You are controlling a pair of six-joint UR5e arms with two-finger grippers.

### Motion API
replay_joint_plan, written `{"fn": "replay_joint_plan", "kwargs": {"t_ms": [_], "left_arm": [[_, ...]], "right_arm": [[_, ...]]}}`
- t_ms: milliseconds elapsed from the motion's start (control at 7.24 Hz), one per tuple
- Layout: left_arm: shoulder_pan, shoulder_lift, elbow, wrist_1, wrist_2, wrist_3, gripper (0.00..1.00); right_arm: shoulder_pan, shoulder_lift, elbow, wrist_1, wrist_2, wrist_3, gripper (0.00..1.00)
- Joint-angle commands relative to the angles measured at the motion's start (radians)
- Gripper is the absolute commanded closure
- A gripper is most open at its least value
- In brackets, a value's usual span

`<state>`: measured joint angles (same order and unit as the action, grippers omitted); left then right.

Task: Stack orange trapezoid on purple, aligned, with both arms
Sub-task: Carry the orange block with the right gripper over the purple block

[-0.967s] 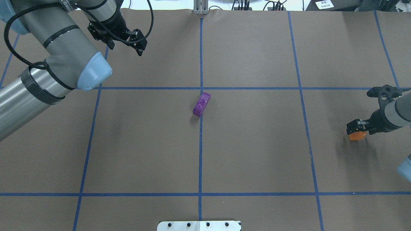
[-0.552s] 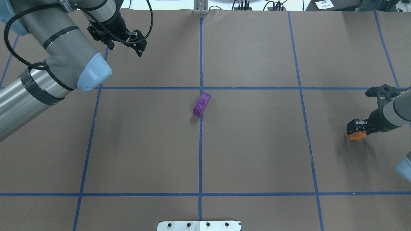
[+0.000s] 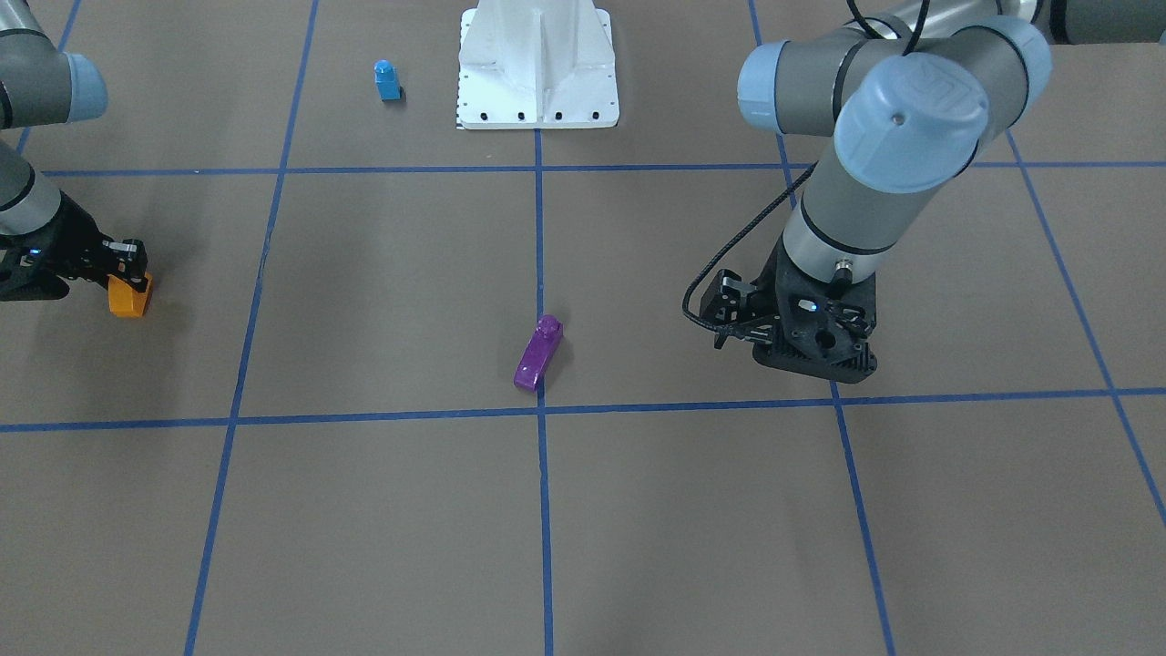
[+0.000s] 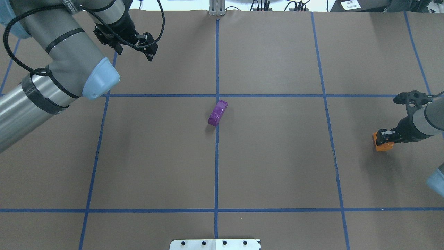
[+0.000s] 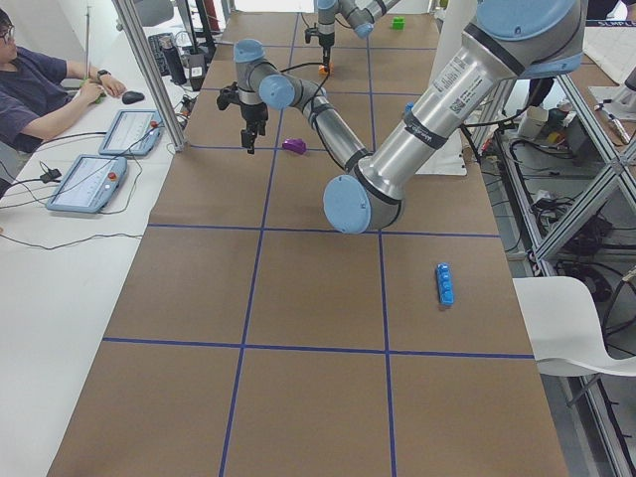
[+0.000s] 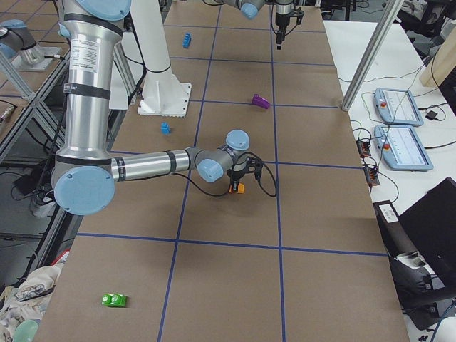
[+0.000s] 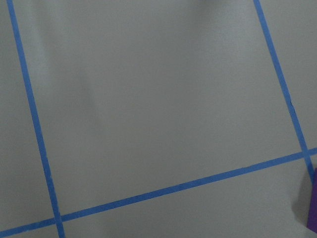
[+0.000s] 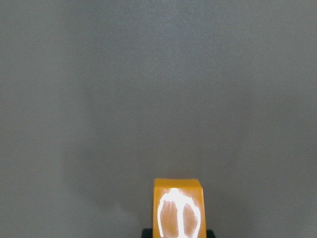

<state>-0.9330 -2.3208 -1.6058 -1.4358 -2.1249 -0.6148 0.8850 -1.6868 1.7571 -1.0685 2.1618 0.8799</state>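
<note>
Currently, I have the small glossy orange plastic trapezoid block gripped in the jaws of the grey-and-silver right arm. They are closed on it from above. My right wrist camera shows one shiny orange face at the bottom centre of its view, with a dark jaw tip just beside it on either side. I cannot tell whether the block rests on the brown paper-covered surface or hangs just over it. It is well apart from the small glossy purple plastic sloped block, far out to the robot's right of it.

The purple block lies on the surface by itself, with nothing touching it. It is slanted against the central blue tape line, and its single round stud is at the end nearer the white robot base plate.

The grey-and-silver left arm holds its jaws above the surface, off to the robot's left of the purple block and farther from the base plate than it. They are spread apart and grip nothing. My left wrist camera looks down on paper and tape lines, with a sliver of purple at its right edge.

A small blue one-stud block stands well away from the purple block, just beside the base plate.
</note>
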Motion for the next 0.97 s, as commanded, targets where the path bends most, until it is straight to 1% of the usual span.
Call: {"fn": "replay_joint_plan", "kwargs": {"t_ms": [0, 138, 276, 414, 552, 691, 829], "left_arm": [[-0.013, 0.052, -0.031, 0.0, -0.001, 0.006, 0.0], [-0.039, 0.099, -0.061, 0.003, -0.003, 0.062, 0.0], [-0.077, 0.156, -0.075, 0.003, -0.004, 0.134, 0.0], [-0.116, 0.197, -0.078, 0.003, -0.007, 0.214, 0.0], [-0.165, 0.243, -0.072, 0.003, -0.035, 0.306, 0.0], [-0.223, 0.294, -0.069, 0.003, -0.04, 0.384, 0.0], [-0.265, 0.335, -0.063, 0.005, -0.04, 0.458, 0.0]], "right_arm": [[0.073, 0.113, 0.065, -0.157, 0.117, 0.005, 1.0], [0.083, 0.236, 0.07, -0.282, 0.118, 0.011, 1.0], [0.075, 0.327, 0.052, -0.312, 0.112, 0.016, 1.0], [0.048, 0.417, 0.035, -0.347, 0.113, 0.072, 1.0], [-0.018, 0.552, 0.029, -0.457, 0.101, 0.215, 1.0], [-0.082, 0.707, -0.009, -0.567, 0.035, 0.308, 1.0], [-0.137, 0.839, -0.072, -0.635, -0.011, 0.411, 1.0]]}}
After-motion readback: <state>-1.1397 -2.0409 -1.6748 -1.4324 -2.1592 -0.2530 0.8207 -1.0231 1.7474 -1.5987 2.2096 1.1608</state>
